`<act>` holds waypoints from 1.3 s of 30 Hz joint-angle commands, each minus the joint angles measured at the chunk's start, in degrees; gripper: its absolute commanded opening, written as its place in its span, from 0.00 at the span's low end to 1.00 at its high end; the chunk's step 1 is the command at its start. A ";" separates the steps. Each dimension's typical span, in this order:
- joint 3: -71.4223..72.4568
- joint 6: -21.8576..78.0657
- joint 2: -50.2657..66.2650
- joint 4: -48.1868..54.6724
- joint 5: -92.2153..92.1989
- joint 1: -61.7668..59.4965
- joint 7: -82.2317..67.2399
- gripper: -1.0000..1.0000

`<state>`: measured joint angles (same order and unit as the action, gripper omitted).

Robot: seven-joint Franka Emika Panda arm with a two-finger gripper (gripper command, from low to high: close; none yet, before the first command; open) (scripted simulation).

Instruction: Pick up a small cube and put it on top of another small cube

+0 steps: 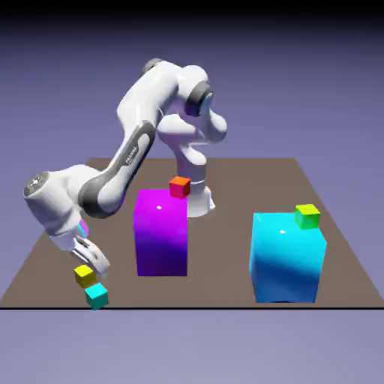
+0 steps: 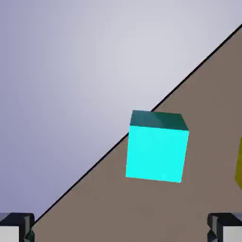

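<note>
On the brown tabletop [image 1: 225, 169] stand a large purple block [image 1: 160, 234] and a large cyan block [image 1: 286, 257], well apart. At the near corner on the exterior view's left, the hand [image 1: 94, 262] hangs with its fingers spread wide and holding nothing. Just below it, close to the tabletop's edge, sits the small cyan cube [image 1: 96, 296], with a small yellow cube [image 1: 84, 275] just beside it. This cube looks rigid, light and smooth, so I would pinch two opposite flat faces, squarely.
</note>
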<state>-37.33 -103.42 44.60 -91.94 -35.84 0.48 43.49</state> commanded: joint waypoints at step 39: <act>40.60 1.54 -28.11 -11.59 46.90 19.02 -47.05 0.00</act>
<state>3.27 -101.84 16.49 -103.52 10.96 19.48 -3.58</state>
